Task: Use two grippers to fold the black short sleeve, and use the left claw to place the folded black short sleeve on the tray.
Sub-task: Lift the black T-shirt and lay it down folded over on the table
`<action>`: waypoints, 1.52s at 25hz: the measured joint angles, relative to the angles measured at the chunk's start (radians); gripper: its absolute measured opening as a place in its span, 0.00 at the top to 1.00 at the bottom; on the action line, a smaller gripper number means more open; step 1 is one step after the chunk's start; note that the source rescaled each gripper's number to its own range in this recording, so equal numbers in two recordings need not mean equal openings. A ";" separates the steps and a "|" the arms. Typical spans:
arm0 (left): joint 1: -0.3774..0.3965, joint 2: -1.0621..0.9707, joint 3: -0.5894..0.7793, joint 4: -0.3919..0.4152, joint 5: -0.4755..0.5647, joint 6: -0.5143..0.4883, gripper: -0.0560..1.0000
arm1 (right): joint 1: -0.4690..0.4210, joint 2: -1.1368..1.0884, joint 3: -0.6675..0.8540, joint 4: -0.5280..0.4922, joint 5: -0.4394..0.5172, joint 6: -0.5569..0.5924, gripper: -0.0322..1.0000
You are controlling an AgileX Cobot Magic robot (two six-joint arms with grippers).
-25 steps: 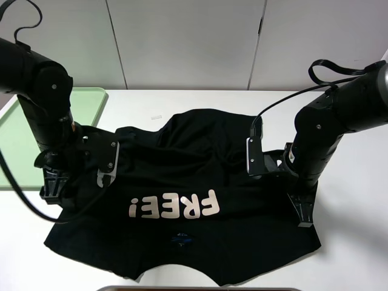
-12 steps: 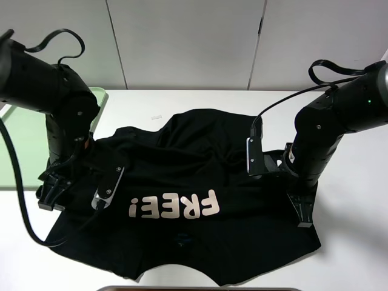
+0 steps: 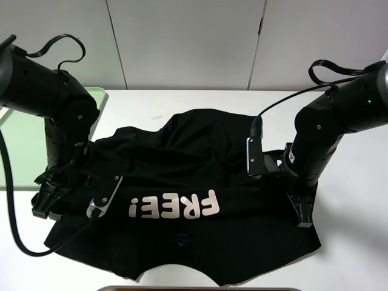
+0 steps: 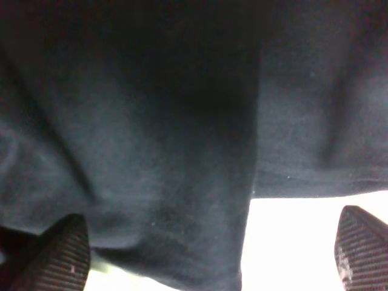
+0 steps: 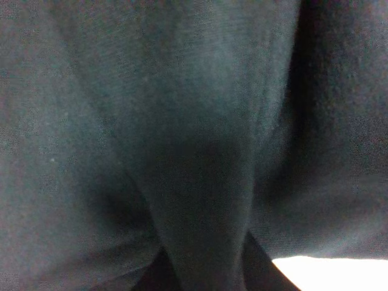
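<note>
White table (image 3: 357,242). Black short sleeve (image 3: 200,163) spread on it, rumpled, "FREE!" print up. Pale-green tray (image 3: 21,145) just left of the black short sleeve. Small white scrap (image 3: 156,116) just past its far edge.

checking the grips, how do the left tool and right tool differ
The left tool stands open over the edge of the black short sleeve; the right tool is shut, pinching a fold of it. The left works the side by the tray; the right, the far side. Both point down onto the cloth.
</note>
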 joint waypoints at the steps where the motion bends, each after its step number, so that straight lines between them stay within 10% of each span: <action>1: 0.000 0.000 0.008 0.014 -0.017 -0.010 0.19 | 0.000 0.000 0.000 0.000 0.000 0.000 0.92; 24: -0.001 0.000 0.113 0.037 -0.187 -0.032 0.36 | 0.000 0.000 0.002 0.000 -0.015 0.012 0.92; 32: -0.001 -0.007 0.114 0.051 -0.220 -0.063 0.88 | 0.000 0.000 0.002 0.000 -0.015 0.014 0.92; 38: -0.001 -0.076 0.090 0.053 -0.219 -0.175 0.92 | 0.000 -0.028 0.002 -0.008 -0.017 0.014 0.92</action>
